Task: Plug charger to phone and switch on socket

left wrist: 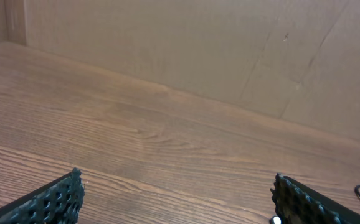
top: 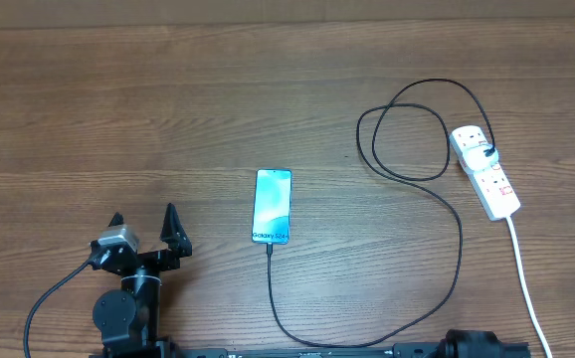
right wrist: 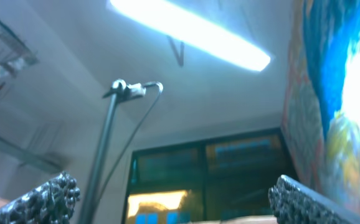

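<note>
The phone (top: 273, 207) lies screen up in the middle of the table, its "Galaxy S24" text at the near end. The charger cable (top: 459, 249) runs from the phone's near end, loops along the front edge and curls up to a plug in the socket (top: 485, 170), a white power strip at the right. My left gripper (top: 145, 224) is open and empty at the front left, well left of the phone. In the left wrist view its fingers (left wrist: 177, 196) frame bare wood. My right gripper (right wrist: 170, 196) is open and empty, pointing up at the ceiling.
The power strip's white cord (top: 526, 288) runs to the front right edge. A cardboard wall (left wrist: 230, 50) stands at the table's far side. The right arm's base (top: 481, 346) sits at the front edge. A ceiling light (right wrist: 186, 31) and a stand fill the right wrist view.
</note>
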`<state>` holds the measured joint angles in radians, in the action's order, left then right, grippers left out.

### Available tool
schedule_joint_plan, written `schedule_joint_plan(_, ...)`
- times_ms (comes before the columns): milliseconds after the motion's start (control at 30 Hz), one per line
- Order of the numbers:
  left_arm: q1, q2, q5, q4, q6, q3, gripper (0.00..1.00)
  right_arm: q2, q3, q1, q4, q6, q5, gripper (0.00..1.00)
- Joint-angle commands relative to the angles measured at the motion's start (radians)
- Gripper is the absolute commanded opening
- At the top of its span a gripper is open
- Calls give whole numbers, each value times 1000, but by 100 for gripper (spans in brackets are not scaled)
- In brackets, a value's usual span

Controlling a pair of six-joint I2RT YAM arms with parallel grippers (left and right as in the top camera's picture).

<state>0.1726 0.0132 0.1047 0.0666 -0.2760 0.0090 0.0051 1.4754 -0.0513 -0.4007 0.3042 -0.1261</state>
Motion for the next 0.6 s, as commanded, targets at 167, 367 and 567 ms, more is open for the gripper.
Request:
schedule_joint_plan(167, 4, -10, -3, 3, 29, -4, 100, 48, -464, 5, 294, 43, 74, 100)
schedule_joint_plan(367, 4, -10, -3, 3, 29, -4, 100, 101, -806, 5, 388, 173, 74, 100)
schedule_joint_plan(567, 4, -10, -3, 3, 29, -4, 99, 183, -1158, 5, 609, 294, 129, 100)
